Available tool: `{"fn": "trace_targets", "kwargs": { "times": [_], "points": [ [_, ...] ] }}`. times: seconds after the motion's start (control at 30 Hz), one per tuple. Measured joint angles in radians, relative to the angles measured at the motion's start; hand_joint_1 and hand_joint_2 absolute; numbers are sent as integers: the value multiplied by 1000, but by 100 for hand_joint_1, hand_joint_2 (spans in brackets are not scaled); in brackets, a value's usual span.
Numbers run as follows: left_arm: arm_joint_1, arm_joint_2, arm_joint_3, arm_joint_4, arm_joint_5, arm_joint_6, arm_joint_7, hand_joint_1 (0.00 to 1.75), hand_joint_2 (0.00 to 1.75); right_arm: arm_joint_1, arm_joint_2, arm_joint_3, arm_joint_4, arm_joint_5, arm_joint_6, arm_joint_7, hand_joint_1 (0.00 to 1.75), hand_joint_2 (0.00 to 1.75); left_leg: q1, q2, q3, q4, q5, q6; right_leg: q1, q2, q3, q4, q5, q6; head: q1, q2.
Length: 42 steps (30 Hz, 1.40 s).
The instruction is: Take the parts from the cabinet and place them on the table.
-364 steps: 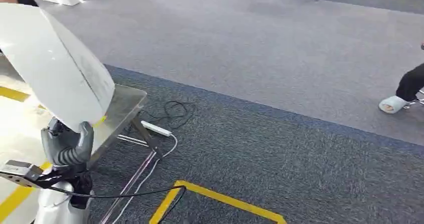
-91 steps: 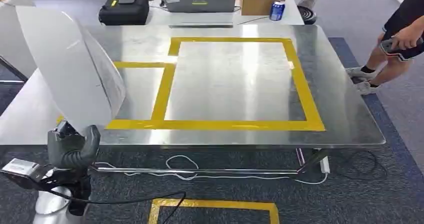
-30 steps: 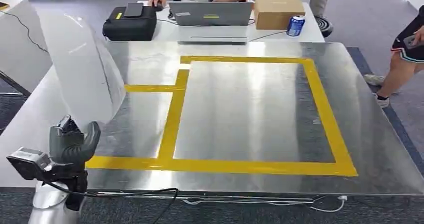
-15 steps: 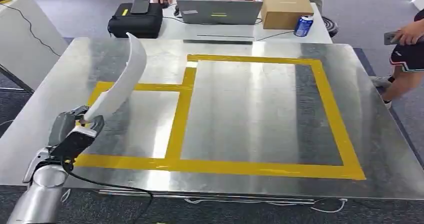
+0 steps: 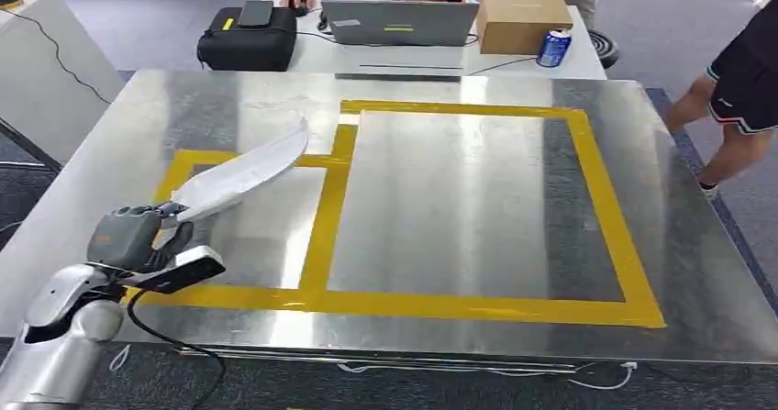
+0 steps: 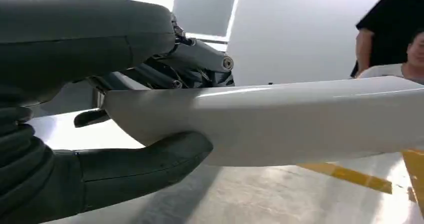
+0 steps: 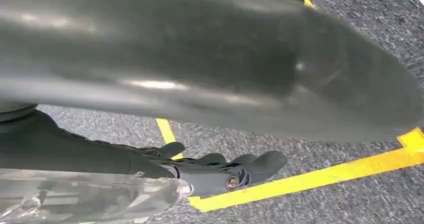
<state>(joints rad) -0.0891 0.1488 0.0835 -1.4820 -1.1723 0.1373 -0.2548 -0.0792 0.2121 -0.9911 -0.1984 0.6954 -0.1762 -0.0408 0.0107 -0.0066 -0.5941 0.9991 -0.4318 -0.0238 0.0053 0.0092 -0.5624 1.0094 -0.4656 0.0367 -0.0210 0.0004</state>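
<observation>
1. The left hand (image 5: 138,236) grasps one narrow end of the white curved panel (image 5: 246,170). In the left wrist view the thumb (image 6: 145,165) lies under this end and the darker fingers (image 6: 200,58) press on its other face.
2. The panel reaches away from the hand, forward and to the right, low over the steel desk (image 5: 459,208) and the yellow tape (image 5: 321,217). I cannot tell whether its far tip touches the desk.
3. The panel looks thin, stiff and light, with a smooth glossy skin — probably slippery. Held by one end, it can swing, so a grip nearer its middle would be steadier.
4. The right hand (image 7: 220,171) hangs over the carpet, holding nothing — its fingers seem only loosely curled, so I take it as released.
</observation>
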Motion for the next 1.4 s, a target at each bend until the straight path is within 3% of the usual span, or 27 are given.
{"fn": "trace_targets", "kwargs": {
  "times": [0.13, 0.47, 0.6, 0.87, 0.9, 1.2, 1.23, 1.4],
  "points": [
    [7, 24, -22, 16, -66, 2, 15, 175, 175, 0, 0, 0, 0, 5, 2, 2, 0, 0, 0, 0, 0, 0, 0, 0, 0, 0, 0, 0, 0, 0, 0, 0],
    [9, 45, -39, 40, -74, 2, 20, 175, 175, 0, 0, 0, 0, 6, 4, 2, 0, 0, 0, 0, 0, 0, 0, 0, 0, 0, 0, 0, 0, 0, 0, 0],
    [15, 67, -53, 46, -167, 9, 50, 175, 175, 0, 0, 0, 0, 13, 7, 2, 0, 0, 0, 0, 0, 0, 0, 0, 0, 1, 0, 0, 0, 0, 0, 0],
    [25, 86, -56, 55, -200, 21, 59, 175, 175, 0, 0, 0, 0, 18, 9, 7, 0, 0, 0, 0, 0, 0, 0, 0, 0, 0, 0, 0, 0, 0, 0, 0],
    [33, 101, -62, 68, -258, 32, 80, 175, 175, 0, 0, 0, 0, 21, 8, 10, 0, 0, 0, 0, 0, 0, 0, 0, 0, 0, 0, 0, 0, 0, 0, 0],
    [33, 119, -85, 78, -359, 41, 132, 175, 175, 0, 0, 0, 0, 26, 7, 12, 0, 0, 0, 0, 1, 0, 0, 0, 0, 0, 1, 0, 0, 0, 0, 0],
    [33, 119, -87, 79, -366, 42, 136, 0, 175, 0, 0, 0, 0, 26, 7, 13, 0, 0, 0, 0, 1, 0, 0, 0, 0, 0, 1, 0, 0, 0, 0, 0],
    [34, 124, -94, 86, -362, 43, 137, 0, 175, 0, 0, 0, 0, 31, 4, 13, 0, 0, 0, 0, 1, 0, 0, 0, 0, 0, 1, 1, 0, 0, 0, 0]
  ]
}}
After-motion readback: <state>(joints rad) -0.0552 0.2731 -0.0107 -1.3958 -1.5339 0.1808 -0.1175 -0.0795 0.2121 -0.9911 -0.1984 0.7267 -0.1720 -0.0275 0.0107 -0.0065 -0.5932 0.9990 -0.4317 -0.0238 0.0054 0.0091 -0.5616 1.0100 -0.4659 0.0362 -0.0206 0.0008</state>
